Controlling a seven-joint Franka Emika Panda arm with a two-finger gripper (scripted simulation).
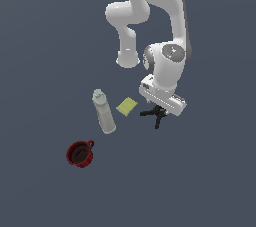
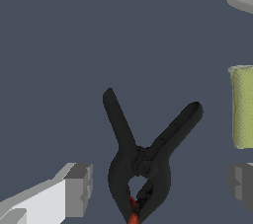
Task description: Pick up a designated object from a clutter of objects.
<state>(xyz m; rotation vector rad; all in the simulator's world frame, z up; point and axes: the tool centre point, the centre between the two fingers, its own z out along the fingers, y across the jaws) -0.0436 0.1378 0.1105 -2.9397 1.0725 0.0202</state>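
Dark slate surface (image 1: 45, 46), four items scattered. Black clamp (image 2: 143, 161) lies flat between the fingers (image 2: 76, 188), its pivot about centred in the gap and forked handles pointing away from the wrist. Fingers spread wide, holding nothing, apparently touching nothing. Yellow-green block (image 2: 242, 107) just beside.

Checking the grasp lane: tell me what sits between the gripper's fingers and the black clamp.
Nothing. In the wrist view, only bare floor separates each of the fingers from the black clamp, which lies between them.
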